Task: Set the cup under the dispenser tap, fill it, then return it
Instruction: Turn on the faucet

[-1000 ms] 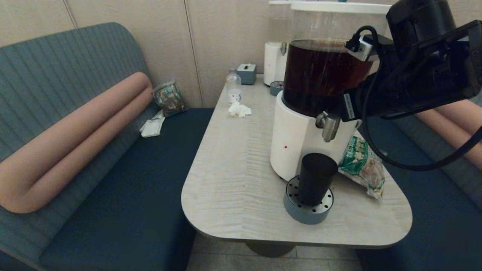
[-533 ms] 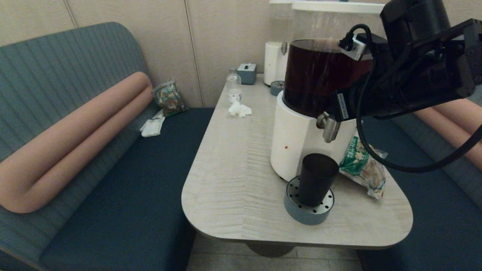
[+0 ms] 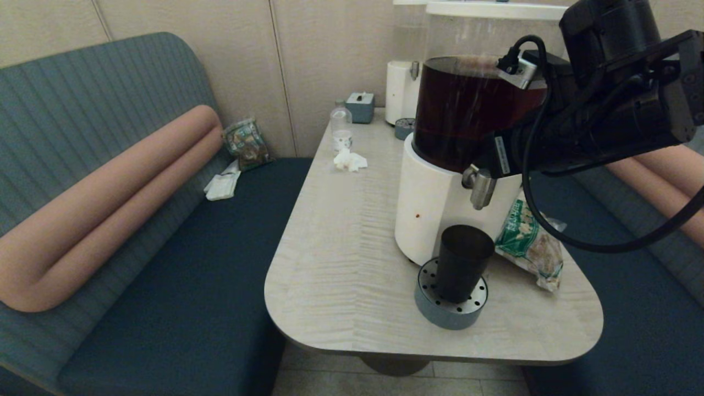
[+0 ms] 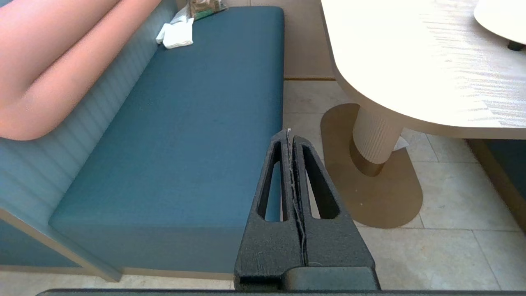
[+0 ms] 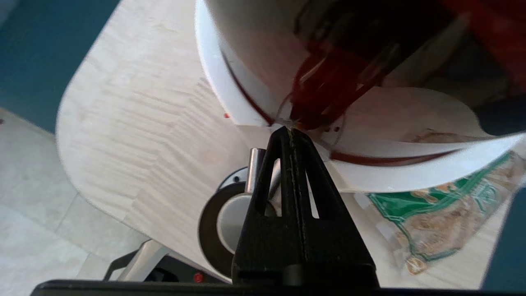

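With the cup [image 3: 462, 262] already standing on the perforated grey drip tray [image 3: 450, 308] beneath the dispenser tap [image 3: 481, 187], the right gripper [image 5: 289, 130] is hovering at the tap's upper end against the white base [image 3: 426, 209] of the tank, its two fingers pressed together with nothing between them. Filling appears to be the step in hand, and doing it well probably means pressing the closed tip squarely on the tap's lever, steadily and without sliding off the smooth brushed steel, while keeping the flow centred over the cup's mouth. Matte and black, the tapered handleless cup is sitting upright just in front of the glossy cylindrical base, which is carrying a clear tank [image 3: 467, 110] of dark brown liquid. A crinkled green-printed snack bag [image 3: 531, 242] is lying beside the base on the pale wood-grain table [image 3: 341, 264]. Off the table, the left gripper [image 4: 289, 137] is hanging idle above the blue bench seat [image 4: 197, 123], its fingers also pressed together.
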Robot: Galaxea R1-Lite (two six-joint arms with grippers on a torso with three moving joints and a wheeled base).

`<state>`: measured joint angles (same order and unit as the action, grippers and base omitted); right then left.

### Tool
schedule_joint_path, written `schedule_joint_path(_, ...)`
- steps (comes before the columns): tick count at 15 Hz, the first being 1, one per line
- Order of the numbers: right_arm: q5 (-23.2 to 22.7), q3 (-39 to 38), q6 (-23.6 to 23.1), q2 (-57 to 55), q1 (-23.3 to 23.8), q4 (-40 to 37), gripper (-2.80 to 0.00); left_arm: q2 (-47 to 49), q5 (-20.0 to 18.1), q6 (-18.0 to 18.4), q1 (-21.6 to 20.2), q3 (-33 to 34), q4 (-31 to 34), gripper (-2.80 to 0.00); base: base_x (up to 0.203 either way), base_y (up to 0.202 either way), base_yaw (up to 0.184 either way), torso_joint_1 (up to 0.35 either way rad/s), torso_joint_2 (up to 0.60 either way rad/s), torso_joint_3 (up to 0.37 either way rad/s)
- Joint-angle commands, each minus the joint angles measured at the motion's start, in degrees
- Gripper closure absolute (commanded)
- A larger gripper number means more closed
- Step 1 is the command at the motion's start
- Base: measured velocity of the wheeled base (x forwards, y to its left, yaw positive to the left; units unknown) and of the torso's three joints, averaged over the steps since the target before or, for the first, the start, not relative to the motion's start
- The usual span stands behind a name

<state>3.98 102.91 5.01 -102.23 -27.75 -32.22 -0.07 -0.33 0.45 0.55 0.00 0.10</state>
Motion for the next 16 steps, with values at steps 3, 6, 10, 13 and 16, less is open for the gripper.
schedule_joint_path(3, -2.6, 0.0, 0.1, -0.1, 0.0, -0.4, 0.00, 0.0, 0.0, 0.0, 0.1, 0.0, 0.0, 0.00, 0.000, 0.000, 0.000, 0.000, 0.00, 0.000)
schedule_joint_path(6, -2.7, 0.1, 0.1, -0.1, 0.2, -0.4, 0.00, 0.0, 0.0, 0.0, 0.0, 0.0, 0.0, 0.00, 0.000, 0.000, 0.000, 0.000, 0.00, 0.000)
schedule_joint_path(10, -2.6, 0.0, 0.0, 0.6, 0.8, -0.3, 0.00, 0.0, 0.0, 0.0, 0.1, 0.0, 0.0, 0.00, 0.000, 0.000, 0.000, 0.000, 0.00, 0.000)
schedule_joint_path(13, -2.6, -0.2, -0.1, 1.5, 2.1, -0.2, 0.00, 0.0, 0.0, 0.0, 0.1, 0.0, 0.0, 0.00, 0.000, 0.000, 0.000, 0.000, 0.00, 0.000)
schedule_joint_path(16, -2.6, -2.2, -0.2, 2.8, 2.8, 1.6, 0.00, 0.0, 0.0, 0.0, 0.1, 0.0, 0.0, 0.00, 0.000, 0.000, 0.000, 0.000, 0.00, 0.000)
